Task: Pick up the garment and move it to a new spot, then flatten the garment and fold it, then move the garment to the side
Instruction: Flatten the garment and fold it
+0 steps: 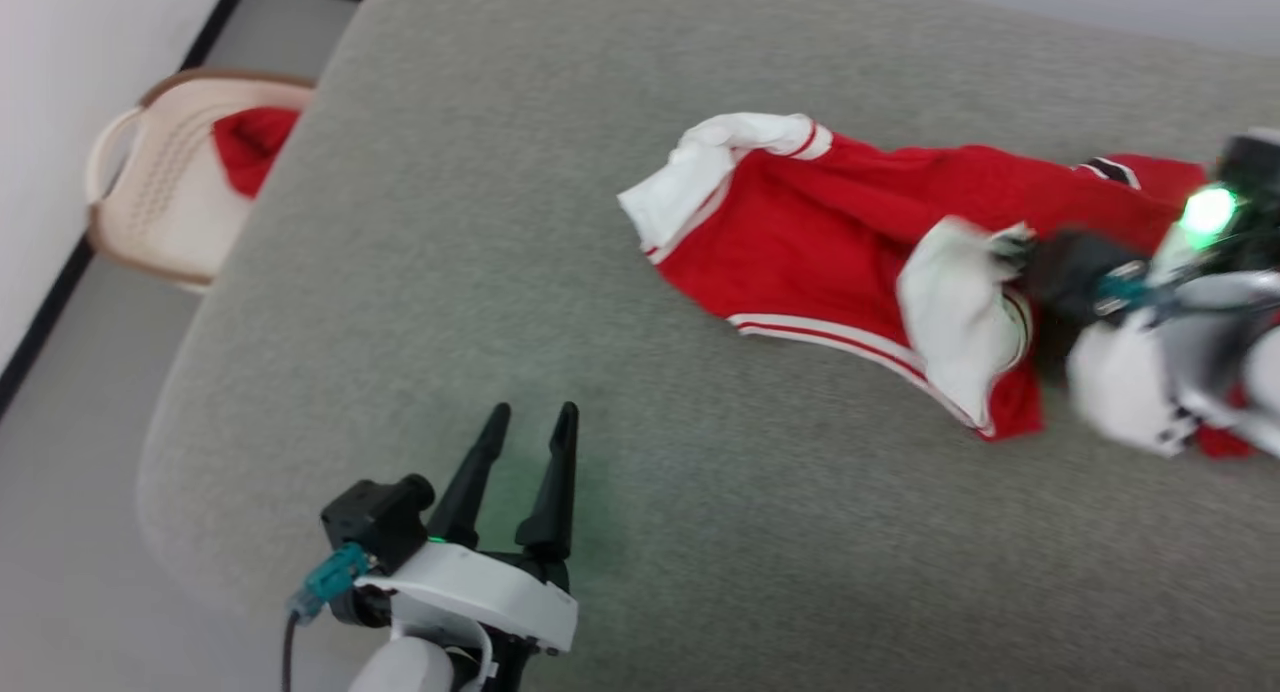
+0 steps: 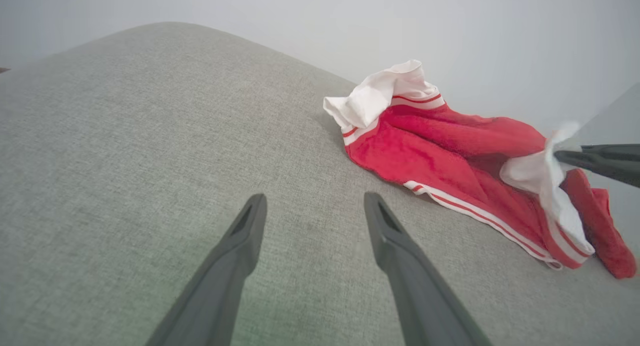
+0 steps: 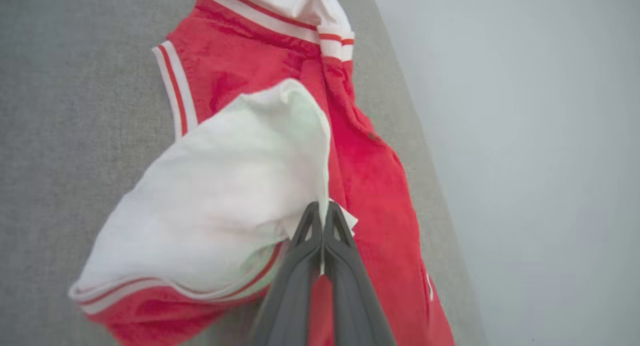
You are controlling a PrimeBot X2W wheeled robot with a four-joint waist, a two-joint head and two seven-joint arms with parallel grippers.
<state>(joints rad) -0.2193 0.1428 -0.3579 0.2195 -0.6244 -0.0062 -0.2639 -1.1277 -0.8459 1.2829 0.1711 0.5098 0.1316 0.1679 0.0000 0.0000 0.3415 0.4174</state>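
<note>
**Head view.** Left gripper (image 1: pixel 535 410): fingers spread wide, holding nothing, pointing out over the bare grey cushion (image 1: pixel 450 222). Garment (image 1: pixel 830 242): lies crumpled on the cushion, well off to the right of those fingers, not touching them. Right gripper (image 1: pixel 1010 250): blurry here, tips poked into the white sleeve (image 1: pixel 955 322). Basket (image 1: pixel 150 202) with a red cloth (image 1: pixel 250 147) inside: far off to the left of the left fingers, past the cushion's edge. Looks too far away for the left fingers to catch a dropped shirt in time.

**Left wrist view.** Left gripper (image 2: pixel 315 197): open, just grey cushion between the two fingers. Garment (image 2: pixel 440 151): ahead of the tips and to their right, well apart. Right gripper (image 2: pixel 560 156): pokes in from the right side and pinches a bit of white sleeve (image 2: pixel 535 173), tugged up a little off the red part. Grabs one sleeve and not the whole shirt, so may just stretch it long and twisty. Would make flattening harder.

**Right wrist view.** Right gripper (image 3: pixel 322 208): fingers squeezed tight together on a thin fold of white sleeve (image 3: pixel 225 201). Most of the sleeve puffs out to the left of the fingers. Red body (image 3: pixel 370 176): runs ahead of the tips and down their right side, close to the cushion's edge. Holds only a tiny pinch, so could slip out with a fast pull. Could also slide off that edge with a tug to the right.
</note>
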